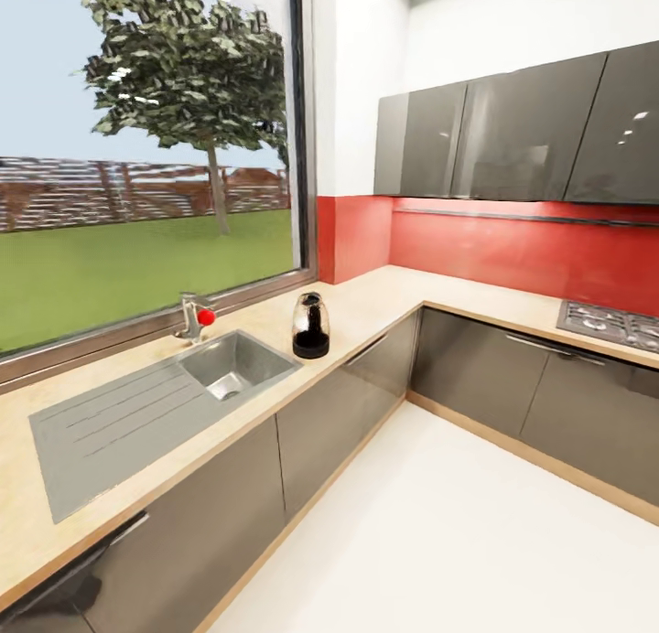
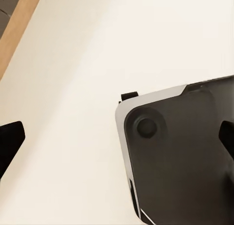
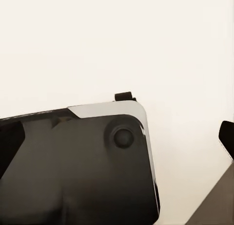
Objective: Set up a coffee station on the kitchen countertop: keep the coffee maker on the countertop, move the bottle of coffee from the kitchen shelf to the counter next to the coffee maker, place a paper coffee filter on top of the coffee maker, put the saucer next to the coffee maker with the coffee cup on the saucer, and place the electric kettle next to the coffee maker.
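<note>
The electric kettle [image 1: 310,327], clear glass with a black lid and dark lower part, stands on the light tan countertop [image 1: 389,295] just right of the steel sink [image 1: 233,363]. In the left wrist view my left gripper [image 2: 117,142] is open, its black fingertips [image 2: 10,140] spread wide above the pale floor and my dark base [image 2: 180,161]. In the right wrist view my right gripper [image 3: 117,142] hangs over the base [image 3: 78,171] too, one fingertip [image 3: 227,135] far out at the edge, open and holding nothing. The coffee maker, bottle of coffee, paper coffee filter, saucer, coffee cup and kitchen shelf are out of view.
A faucet [image 1: 194,317] with a red knob stands behind the sink under a big window. The counter turns a corner toward a gas hob [image 1: 609,324]. Glossy grey wall cabinets [image 1: 513,130] hang above a red backsplash. White floor [image 1: 439,523] lies between the cabinet runs.
</note>
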